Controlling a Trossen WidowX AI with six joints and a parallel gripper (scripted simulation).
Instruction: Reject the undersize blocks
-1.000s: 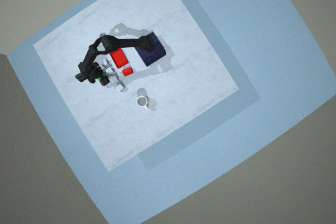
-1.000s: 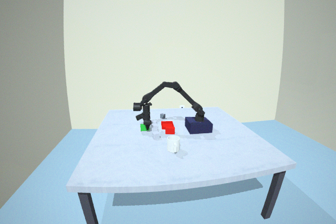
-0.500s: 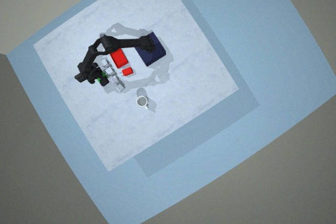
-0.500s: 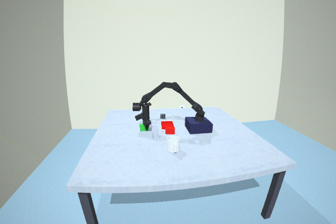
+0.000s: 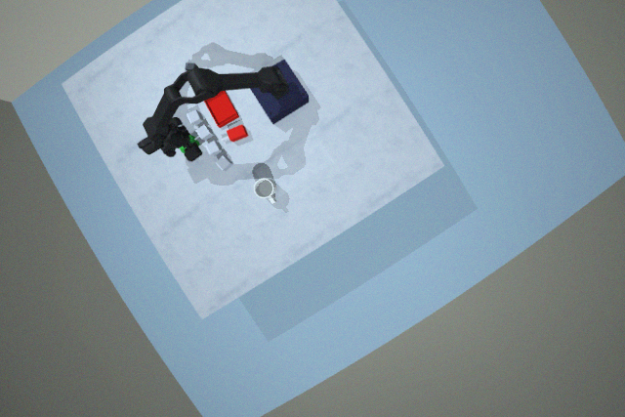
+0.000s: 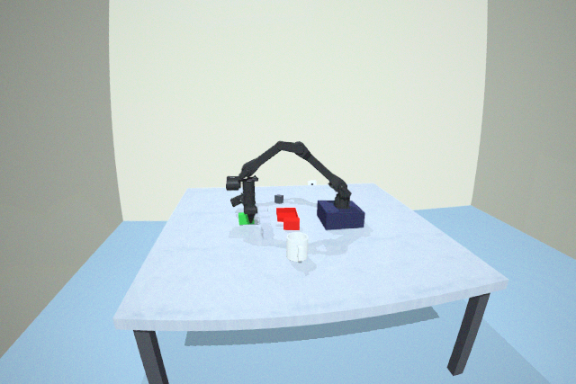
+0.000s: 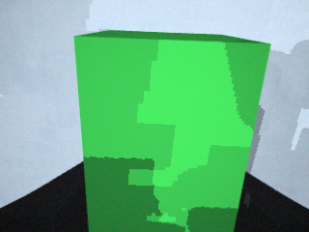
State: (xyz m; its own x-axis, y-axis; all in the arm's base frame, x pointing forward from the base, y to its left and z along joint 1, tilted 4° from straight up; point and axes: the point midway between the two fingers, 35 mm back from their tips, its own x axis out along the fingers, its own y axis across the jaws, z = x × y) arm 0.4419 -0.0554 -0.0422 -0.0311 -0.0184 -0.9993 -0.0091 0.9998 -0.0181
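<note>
My gripper (image 5: pixel 187 145) (image 6: pixel 250 219) (image 7: pixel 159 161) is shut on the green GO gauge (image 5: pixel 192 140) (image 6: pixel 243 218) (image 7: pixel 164 97), low over the table. The gauge's green body fills the wrist view between the dark fingers. Its pin is not visible in the wrist view. Several pale steel blocks stand in a row beside the gauge: one block (image 5: pixel 194 116) nearest the tray, two in the middle, and one block (image 5: pixel 224 161) at the far end. Whether the pin touches or enters a block cannot be told. The red reject tray (image 5: pixel 222 108) (image 6: pixel 286 213) shows no block in it; the arm hides one corner.
A small red piece (image 5: pixel 236 133) (image 6: pixel 292 223) with grey parts lies beside the tray. A white mug (image 5: pixel 264 187) (image 6: pixel 297 247) stands beyond the row's end. A dark cube (image 5: pixel 190 64) (image 6: pixel 278 198) is behind the arm. The navy base (image 5: pixel 290 104) (image 6: pixel 341 220) carries the arm.
</note>
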